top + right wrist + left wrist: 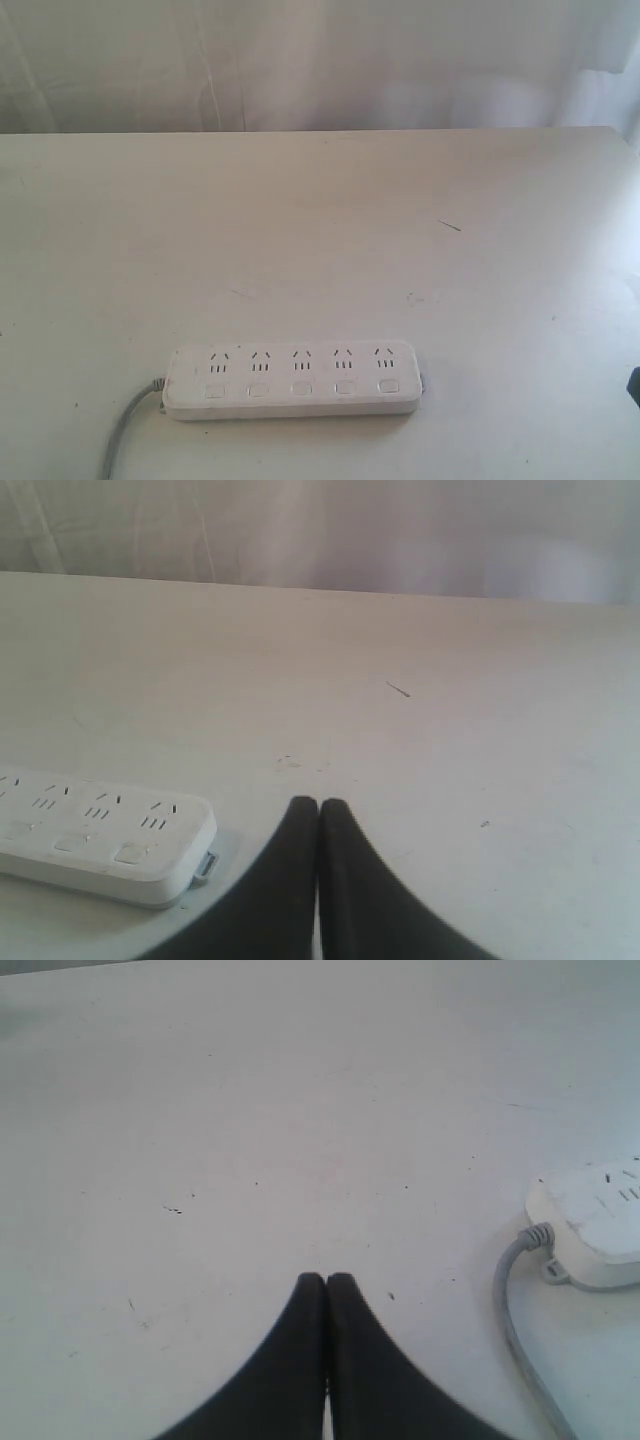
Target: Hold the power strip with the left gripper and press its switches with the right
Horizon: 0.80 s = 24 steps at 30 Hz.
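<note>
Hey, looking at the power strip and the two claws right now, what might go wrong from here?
1. The left claw is shut and apart from the power strip; unopened, it may shove the strip rather than hold it.
2. The grey cord leaves the strip's end nearest that claw and might snag.
3. The switches sit close together, so the shut right claw could miss or hit two.

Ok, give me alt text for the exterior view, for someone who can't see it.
A white five-outlet power strip lies flat near the front of a pale table, with its switches along the near side and its grey cord trailing off to the left.
</note>
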Available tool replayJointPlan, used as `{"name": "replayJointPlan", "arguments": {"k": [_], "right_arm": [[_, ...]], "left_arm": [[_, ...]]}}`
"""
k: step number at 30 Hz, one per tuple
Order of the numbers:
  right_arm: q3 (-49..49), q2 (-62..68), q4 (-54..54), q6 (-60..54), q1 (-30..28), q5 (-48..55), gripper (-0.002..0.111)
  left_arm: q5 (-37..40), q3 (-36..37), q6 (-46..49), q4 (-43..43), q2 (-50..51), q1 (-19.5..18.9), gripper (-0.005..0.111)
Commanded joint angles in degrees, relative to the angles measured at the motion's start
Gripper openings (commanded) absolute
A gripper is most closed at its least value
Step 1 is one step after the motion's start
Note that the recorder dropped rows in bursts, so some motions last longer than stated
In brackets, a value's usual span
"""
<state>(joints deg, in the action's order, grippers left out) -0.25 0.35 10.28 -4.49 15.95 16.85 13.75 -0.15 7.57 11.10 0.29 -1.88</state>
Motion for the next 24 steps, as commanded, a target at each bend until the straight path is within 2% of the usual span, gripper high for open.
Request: {"name": "replayJointPlan", "arguments": {"k": [1, 7, 14, 24], "right_arm": [[0.2, -0.4, 0.0, 0.2, -0.5, -0.6, 0.0], [0.2, -0.4, 0.0, 0.2, -0.5, -0.6, 0.0], [0.2, -0.4, 0.0, 0.2, -0.5, -0.6, 0.0], [0.2, -0.4, 0.0, 0.2, -0.9, -0.6, 0.0]], "left_arm": [[-0.1, 0.1, 0.1, 0.3, -0.3, -0.1, 0.0], [-0.2, 0.1, 0.1, -0.7, -0.3, -0.1, 0.0], [-0.2, 0.1, 0.1, -10.8, -0.3, -0.1, 0.0], [-0.2, 0.1, 0.1, -10.8, -0.3, -0.1, 0.0]]}}
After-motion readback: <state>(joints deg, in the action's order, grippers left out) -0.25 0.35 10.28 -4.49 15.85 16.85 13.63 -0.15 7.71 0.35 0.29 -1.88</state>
